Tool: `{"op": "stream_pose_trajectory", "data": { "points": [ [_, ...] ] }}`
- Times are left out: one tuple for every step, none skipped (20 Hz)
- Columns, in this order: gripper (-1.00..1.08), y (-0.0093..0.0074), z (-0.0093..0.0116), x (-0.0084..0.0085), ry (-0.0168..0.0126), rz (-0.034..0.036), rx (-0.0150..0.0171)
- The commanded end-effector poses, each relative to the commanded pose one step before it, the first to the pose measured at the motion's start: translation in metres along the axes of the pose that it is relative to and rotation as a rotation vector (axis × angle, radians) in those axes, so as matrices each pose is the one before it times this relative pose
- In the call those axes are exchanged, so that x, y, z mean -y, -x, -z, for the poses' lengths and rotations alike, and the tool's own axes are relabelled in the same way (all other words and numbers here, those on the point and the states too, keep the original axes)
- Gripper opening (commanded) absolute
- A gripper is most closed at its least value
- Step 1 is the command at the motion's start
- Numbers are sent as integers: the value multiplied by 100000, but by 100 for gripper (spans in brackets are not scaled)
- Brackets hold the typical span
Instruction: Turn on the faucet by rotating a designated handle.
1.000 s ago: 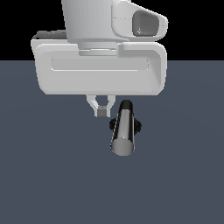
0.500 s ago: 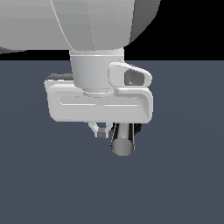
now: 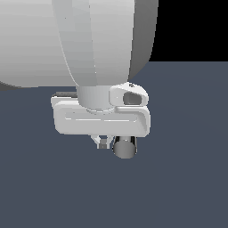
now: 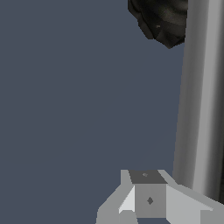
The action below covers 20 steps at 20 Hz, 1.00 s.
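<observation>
gripper just beside the handle, grasp state unclear, open dark floor all around

A plain dark blue-grey floor under a black backdrop.

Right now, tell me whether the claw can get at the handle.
Probably yes. The claw hangs right beside the handle on the exterior view's left, nothing showing between them; the wrist view shows the bar alongside the fingertips.
</observation>
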State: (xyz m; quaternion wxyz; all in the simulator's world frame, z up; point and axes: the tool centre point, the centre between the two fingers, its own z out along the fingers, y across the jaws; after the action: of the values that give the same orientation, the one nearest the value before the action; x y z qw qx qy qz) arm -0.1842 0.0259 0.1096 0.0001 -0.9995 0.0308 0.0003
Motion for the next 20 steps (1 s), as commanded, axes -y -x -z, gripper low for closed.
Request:
{"op": "stream_pose_trajectory", "data": {
  "points": [
    [-100,-131,-379,40,-30,-63,-66],
    [-100,-22,-75,12,0,0,0],
    [-100,-13,-45,7,0,0,0],
    [-100,-4,-15,2,0,0,0],
    [-100,0,0,0,0,0,0],
    [-100,0,0,0,0,0,0],
    [-100,0,0,0,0,0,0],
    [-100,17,23,-5,0,0,0],
    [-100,-35,-11,-462,0,0,0],
    [-100,-36,-11,-462,0,0,0],
    [-100,-36,-11,-462,0,0,0],
    [-100,-36,-11,-462,0,0,0],
    [-100,-36,-11,-462,0,0,0],
    [-100,-41,-25,-484,2,-59,36],
    [-100,-36,-11,-462,0,0,0],
    [-100,-36,-11,-462,0,0,0],
    [-100,-36,-11,-461,0,0,0],
    [-100,-36,-11,-461,0,0,0],
    [-100,-36,-11,-461,0,0,0],
    [-100,-37,-11,-460,0,0,0]
  ]
}}
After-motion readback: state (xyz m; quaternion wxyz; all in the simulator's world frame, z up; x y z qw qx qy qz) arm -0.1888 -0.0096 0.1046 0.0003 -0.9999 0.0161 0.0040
